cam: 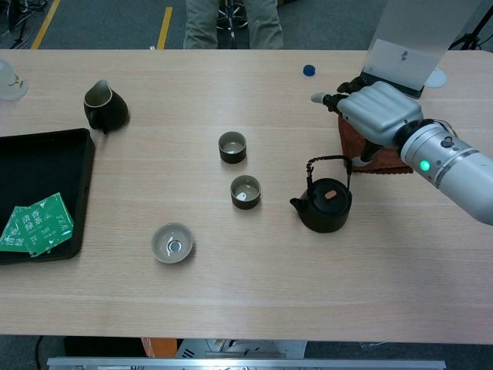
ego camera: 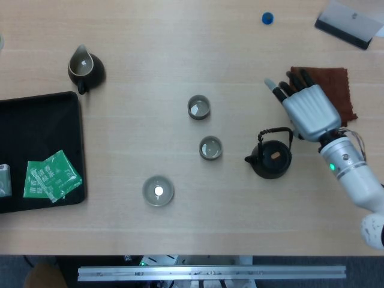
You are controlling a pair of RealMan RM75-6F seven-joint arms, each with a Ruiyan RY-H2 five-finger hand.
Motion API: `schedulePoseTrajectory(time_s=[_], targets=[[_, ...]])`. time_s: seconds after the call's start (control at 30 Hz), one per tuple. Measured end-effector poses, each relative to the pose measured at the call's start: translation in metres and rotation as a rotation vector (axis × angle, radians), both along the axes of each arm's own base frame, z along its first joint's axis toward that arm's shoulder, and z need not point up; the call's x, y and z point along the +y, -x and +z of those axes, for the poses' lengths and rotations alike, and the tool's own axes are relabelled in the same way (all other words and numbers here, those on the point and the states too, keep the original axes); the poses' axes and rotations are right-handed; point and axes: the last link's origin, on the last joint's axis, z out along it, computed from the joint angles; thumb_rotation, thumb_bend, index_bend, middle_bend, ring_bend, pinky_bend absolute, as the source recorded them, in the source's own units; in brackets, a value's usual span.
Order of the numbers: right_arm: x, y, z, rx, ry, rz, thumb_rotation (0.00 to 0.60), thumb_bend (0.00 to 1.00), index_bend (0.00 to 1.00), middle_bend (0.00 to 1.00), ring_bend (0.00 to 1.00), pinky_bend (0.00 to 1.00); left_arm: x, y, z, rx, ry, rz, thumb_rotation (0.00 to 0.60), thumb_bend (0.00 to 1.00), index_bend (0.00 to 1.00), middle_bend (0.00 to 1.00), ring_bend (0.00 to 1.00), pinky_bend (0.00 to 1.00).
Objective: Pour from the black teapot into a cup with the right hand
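Note:
The black teapot [ego camera: 271,159] [cam: 323,206] stands on the table with its wire handle upright and its spout pointing left. My right hand [ego camera: 307,111] [cam: 376,112] hovers just right of and above it, fingers stretched out and apart. The thumb hangs down beside the handle's right end; contact is unclear. Three cups sit to the teapot's left: a near one [ego camera: 210,147] [cam: 246,191], a far one [ego camera: 198,107] [cam: 232,146] and a wide one [ego camera: 158,191] [cam: 172,242]. My left hand is out of sight.
A brown cloth [ego camera: 335,84] [cam: 389,161] lies under the right hand. A dark pitcher [ego camera: 85,68] [cam: 104,106] stands far left, above a black tray [ego camera: 36,120] [cam: 38,166] holding green packets [ego camera: 51,175] [cam: 35,223]. A blue cap [ego camera: 267,18] and a card stand [cam: 404,46] sit at the back.

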Motion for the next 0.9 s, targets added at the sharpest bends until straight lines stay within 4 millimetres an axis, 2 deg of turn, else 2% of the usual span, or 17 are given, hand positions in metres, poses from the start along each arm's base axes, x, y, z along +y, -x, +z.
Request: schedulePoseTrajectory(time_s=[0.07, 0.2, 0.43, 0.7, 0.9], targets=[[0.002, 0.000, 0.006, -0.054, -0.027, -0.030, 0.600, 0.00, 0.25, 0.36, 0.20, 0.08, 0.001, -0.001, -0.001, -0.001, 0.003, -0.005, 0.600, 0.38, 0.13, 0.18, 0.01, 0.04], [0.004, 0.001, 0.017, -0.136, -0.072, -0.071, 0.600, 0.00, 0.32, 0.39, 0.25, 0.08, 0.001, -0.004, -0.001, -0.001, 0.005, -0.013, 0.600, 0.38, 0.13, 0.18, 0.01, 0.04], [0.008, 0.002, 0.026, -0.136, -0.110, -0.066, 0.600, 0.00, 0.32, 0.39, 0.26, 0.08, -0.001, -0.004, -0.001, 0.002, 0.005, -0.007, 0.600, 0.38, 0.13, 0.18, 0.01, 0.04], [0.006, 0.009, 0.023, -0.100, -0.091, -0.084, 0.600, 0.00, 0.32, 0.39, 0.26, 0.08, -0.001, -0.004, -0.002, 0.001, 0.008, -0.007, 0.600, 0.38, 0.13, 0.18, 0.01, 0.04], [0.008, 0.004, 0.020, -0.121, -0.103, -0.082, 0.600, 0.00, 0.32, 0.39, 0.26, 0.08, -0.001, -0.003, 0.000, 0.003, 0.004, -0.007, 0.600, 0.38, 0.13, 0.18, 0.01, 0.04]])
